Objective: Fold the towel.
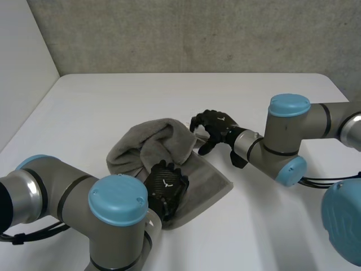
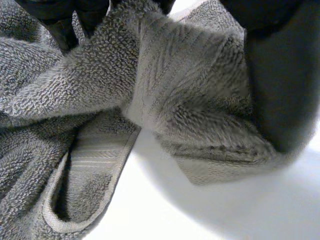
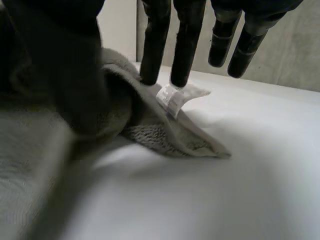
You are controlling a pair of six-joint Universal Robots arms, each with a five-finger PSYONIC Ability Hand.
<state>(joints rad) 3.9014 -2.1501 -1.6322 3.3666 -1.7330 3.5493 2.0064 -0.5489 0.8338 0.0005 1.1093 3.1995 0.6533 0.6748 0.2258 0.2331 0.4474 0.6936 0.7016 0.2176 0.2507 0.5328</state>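
Grey towel [image 1: 135, 145] lies bunched mid-tabletop [image 1: 265, 228], its long axis running far-left to near-right. Left hand [image 1: 165, 185] fingers curl round its near fold; right hand [image 1: 217, 124] fingers pinch the far-right corner beside a white label [image 3: 172, 97]

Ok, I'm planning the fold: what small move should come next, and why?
Probably draw the right hand away from the left hand, pulling its pinched corner outward. The towel lies bunched between them and both hands grip it, so it needs flattening first.

Towel [image 3: 165, 132] tag [image 3: 172, 98]: apparently unreadable
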